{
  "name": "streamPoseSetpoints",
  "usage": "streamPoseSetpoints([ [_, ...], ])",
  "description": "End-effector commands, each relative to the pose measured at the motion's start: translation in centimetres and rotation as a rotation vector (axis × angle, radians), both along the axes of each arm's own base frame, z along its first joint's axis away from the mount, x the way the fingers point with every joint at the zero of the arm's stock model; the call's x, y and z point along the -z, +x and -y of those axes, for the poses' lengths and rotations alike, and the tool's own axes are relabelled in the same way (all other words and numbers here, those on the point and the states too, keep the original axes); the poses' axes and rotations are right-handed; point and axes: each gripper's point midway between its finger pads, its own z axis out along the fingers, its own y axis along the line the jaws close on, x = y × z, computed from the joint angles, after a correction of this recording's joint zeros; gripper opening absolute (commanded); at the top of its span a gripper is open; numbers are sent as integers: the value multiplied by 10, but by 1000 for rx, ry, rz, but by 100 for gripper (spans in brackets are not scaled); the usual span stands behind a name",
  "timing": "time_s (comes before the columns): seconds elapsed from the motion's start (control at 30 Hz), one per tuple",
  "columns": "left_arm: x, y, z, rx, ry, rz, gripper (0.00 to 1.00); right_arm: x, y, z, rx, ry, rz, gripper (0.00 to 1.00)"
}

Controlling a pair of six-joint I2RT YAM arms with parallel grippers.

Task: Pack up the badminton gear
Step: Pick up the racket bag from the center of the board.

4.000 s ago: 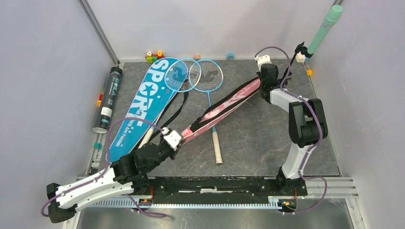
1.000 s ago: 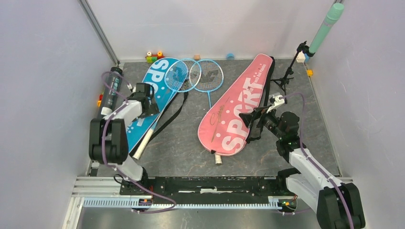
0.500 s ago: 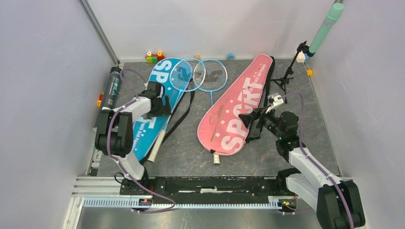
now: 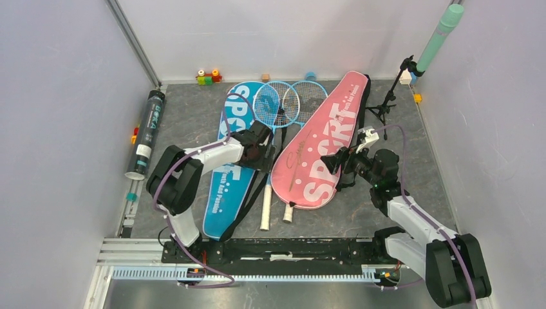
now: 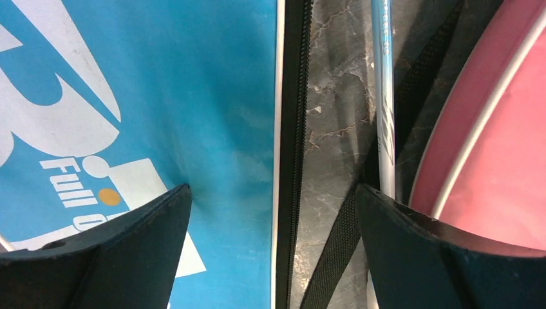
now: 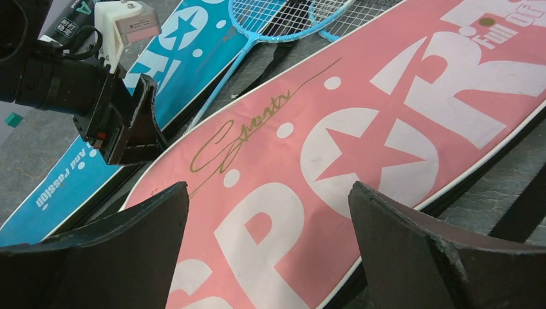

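The blue racket bag (image 4: 225,190) lies lengthwise left of centre, and the pink racket bag (image 4: 325,145) lies flat just to its right. Two blue rackets (image 4: 275,103) rest between them, heads at the back, with the white handles (image 4: 266,207) pointing forward. The dark tube (image 4: 146,132) lies at the left wall. My left gripper (image 4: 263,151) hovers open low over the blue bag's zipper edge (image 5: 293,129), with a racket shaft (image 5: 384,96) beside its right finger. My right gripper (image 6: 268,187) is open above the pink bag's (image 6: 360,141) lettering and holds nothing. No shuttlecocks are visible.
A small black tripod (image 4: 385,103) stands at the back right, with a green pole (image 4: 438,38) leaning in the corner above it. Coloured toy blocks (image 4: 207,76) line the back edge and the left rail. Black bag straps (image 5: 335,251) trail on the mat.
My left arm has swept to the right. The blue bag and both rackets have shifted right with it and now lie against the pink bag. The right arm has also moved.
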Motion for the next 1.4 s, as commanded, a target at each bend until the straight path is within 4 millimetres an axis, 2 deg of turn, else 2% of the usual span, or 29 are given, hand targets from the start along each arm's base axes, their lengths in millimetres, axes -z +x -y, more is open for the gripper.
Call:
streamPoseSetpoints([
  [0.0,3,-2,3,12,69,-6,100,-9,7,-1,3,-7,53,98],
  [0.1,9,-1,-16,-26,160,5,100,-7,7,-1,3,-6,45,98],
  [0.2,16,2,-28,-59,218,13,89,-5,8,-1,3,-5,37,98],
  [0.4,28,15,-54,-160,228,-5,37,-4,8,-1,6,-6,30,98],
  [0.43,29,17,-58,-169,231,-5,24,-4,8,0,11,-8,32,98],
  [0.47,26,20,-64,-187,243,2,4,-4,8,1,17,-11,34,98],
  [0.5,22,22,-70,-208,260,17,2,-5,8,2,23,-12,37,98],
  [0.57,1,28,-83,-255,302,78,2,-6,8,4,31,-18,42,98],
  [0.63,-31,32,-99,-324,338,172,2,-8,9,5,37,-18,50,98],
  [0.73,-90,30,-132,-471,389,338,2,-8,9,6,43,-15,51,98],
  [0.83,-151,17,-168,-634,455,510,2,-8,9,6,50,-7,49,98],
  [0.9,-184,9,-180,-698,444,587,2,-9,9,5,46,2,51,98],
  [0.97,-209,5,-180,-714,366,641,2,-10,8,4,40,12,55,98],
  [1.03,-226,6,-168,-665,243,679,2,-12,8,3,35,18,63,98],
  [1.17,-248,8,-123,-489,-70,725,2,-17,4,-4,-6,43,82,98],
  [1.23,-259,2,-106,-412,-190,742,2,-20,0,-10,-43,58,90,98],
  [1.37,-292,-15,-105,-407,-320,821,2,-28,-7,-18,-100,86,120,98],
])
